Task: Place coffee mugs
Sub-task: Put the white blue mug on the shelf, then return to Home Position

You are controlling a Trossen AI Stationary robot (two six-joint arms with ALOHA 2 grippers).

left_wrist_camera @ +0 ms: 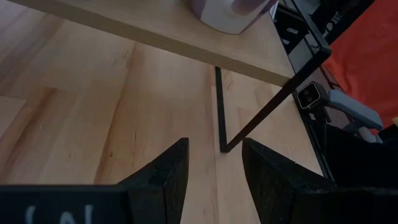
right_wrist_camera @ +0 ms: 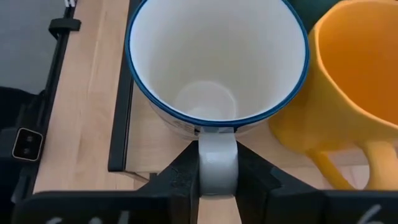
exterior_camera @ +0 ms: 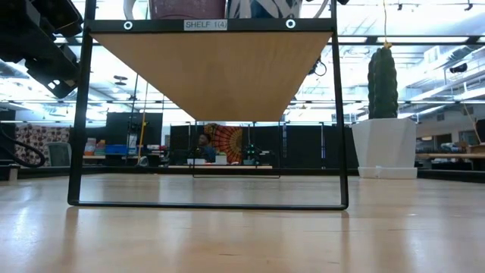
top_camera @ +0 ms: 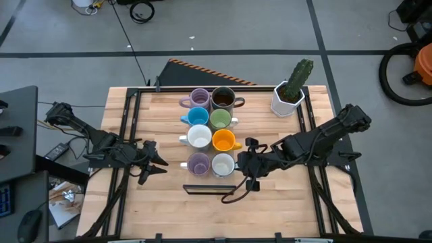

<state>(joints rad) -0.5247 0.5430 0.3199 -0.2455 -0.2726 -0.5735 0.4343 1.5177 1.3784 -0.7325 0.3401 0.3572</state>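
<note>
**White mug's handle pinched as eighth cup lands on shelf**

White ceramic sits between the right gripper's [right_wrist_camera: 217, 177] jaws: they pinch the handle of the white mug [top_camera: 223, 164], at the shelf's [top_camera: 233, 190] six o'clock corner. Seven more mugs [top_camera: 210, 119] fill the two rows beyond; only letting go seems left. At nine o'clock, the left gripper [top_camera: 156, 163] waits, jaws spread and empty.

Eight round handled ceramic mugs stand upright in two touching columns on a raised wooden shelf: purple [top_camera: 199, 97], blue [top_camera: 198, 116], white [top_camera: 199, 137], purple [top_camera: 198, 163]; apparently dark brown [top_camera: 223, 99], green [top_camera: 220, 120], orange [top_camera: 223, 140], blue-rimmed white [top_camera: 223, 164]
</note>
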